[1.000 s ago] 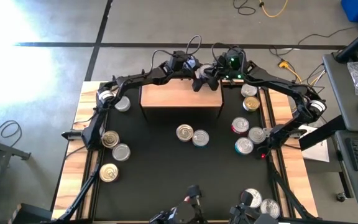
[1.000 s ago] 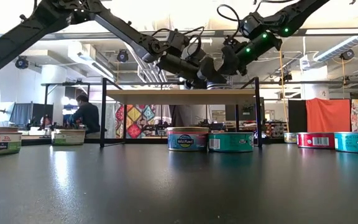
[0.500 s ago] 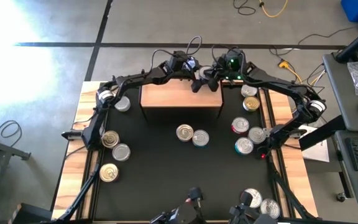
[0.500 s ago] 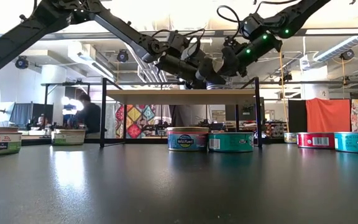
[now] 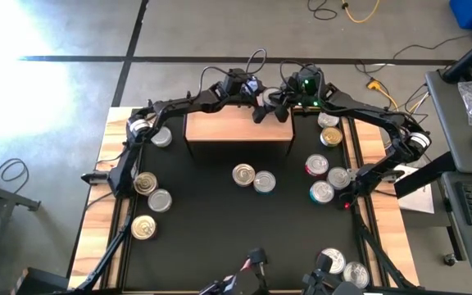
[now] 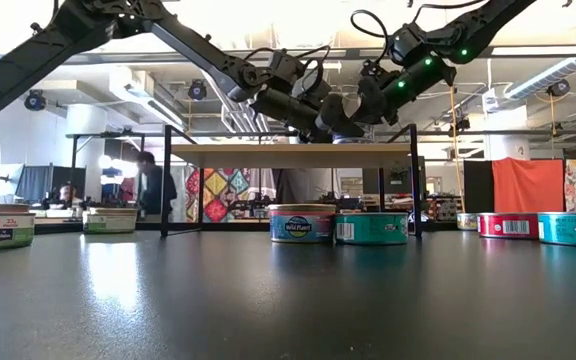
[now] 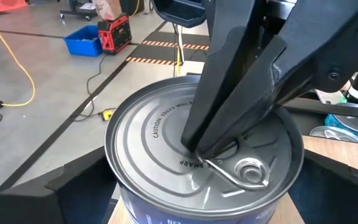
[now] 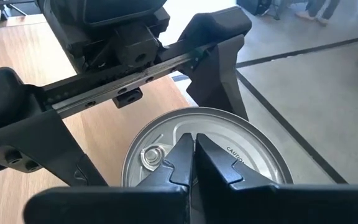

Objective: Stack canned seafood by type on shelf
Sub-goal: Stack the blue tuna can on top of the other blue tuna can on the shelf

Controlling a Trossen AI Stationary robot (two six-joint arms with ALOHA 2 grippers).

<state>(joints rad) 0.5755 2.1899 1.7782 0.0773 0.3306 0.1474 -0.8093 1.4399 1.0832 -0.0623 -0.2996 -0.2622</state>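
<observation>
Both arms hide the can [image 7: 204, 168] on the shelf [image 5: 238, 128] from above.

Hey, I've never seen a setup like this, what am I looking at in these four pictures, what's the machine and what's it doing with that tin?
Two dark robot arms work at a black-topped table. One picture looks straight down, one looks level across the tabletop, and two come from cameras on the arms' wrists. Round seafood tins lie scattered on the table; a pair sits in front of a small wooden shelf. At the shelf's far right corner stands one silver-lidded can. The left gripper has its fingers spread wide on either side of that can. The right gripper, fingers shut, presses its tips on the lid by the pull ring.
</observation>
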